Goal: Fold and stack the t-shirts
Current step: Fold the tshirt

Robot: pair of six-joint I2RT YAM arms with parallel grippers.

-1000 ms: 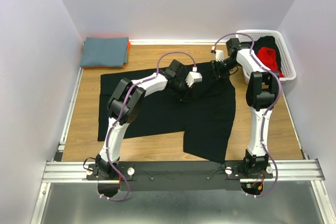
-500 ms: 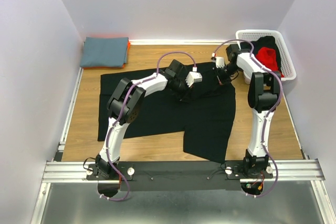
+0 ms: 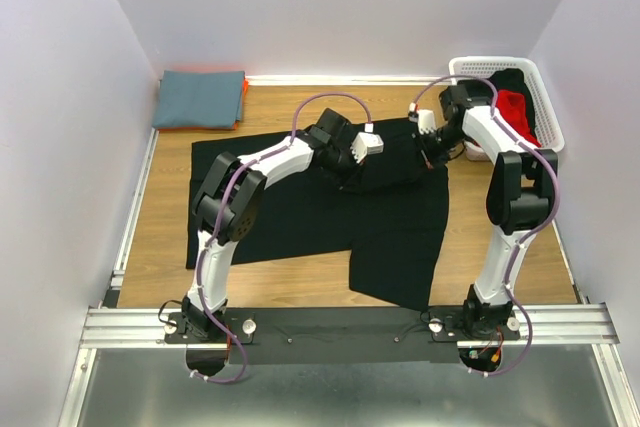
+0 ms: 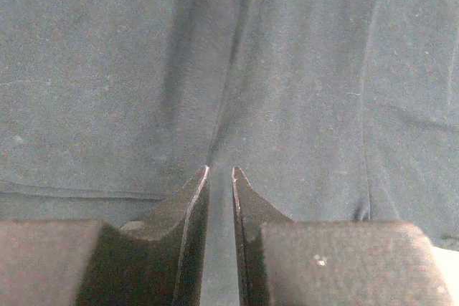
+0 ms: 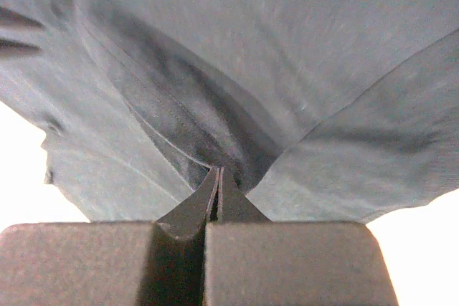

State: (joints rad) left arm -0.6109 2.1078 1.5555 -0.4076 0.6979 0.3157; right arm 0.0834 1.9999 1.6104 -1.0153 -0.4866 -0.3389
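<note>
The black shirt (image 3: 300,207), spread on the table (image 3: 170,217), is pinched in its far part by the right gripper (image 5: 218,171), its jaws clamped on cloth.

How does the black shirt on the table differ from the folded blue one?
The large black cloth t-shirt lies spread out, pinched by the right end effector; the slate-blue cloth t-shirt sits folded in a far corner, untouched. Both are plain cloth.
</note>
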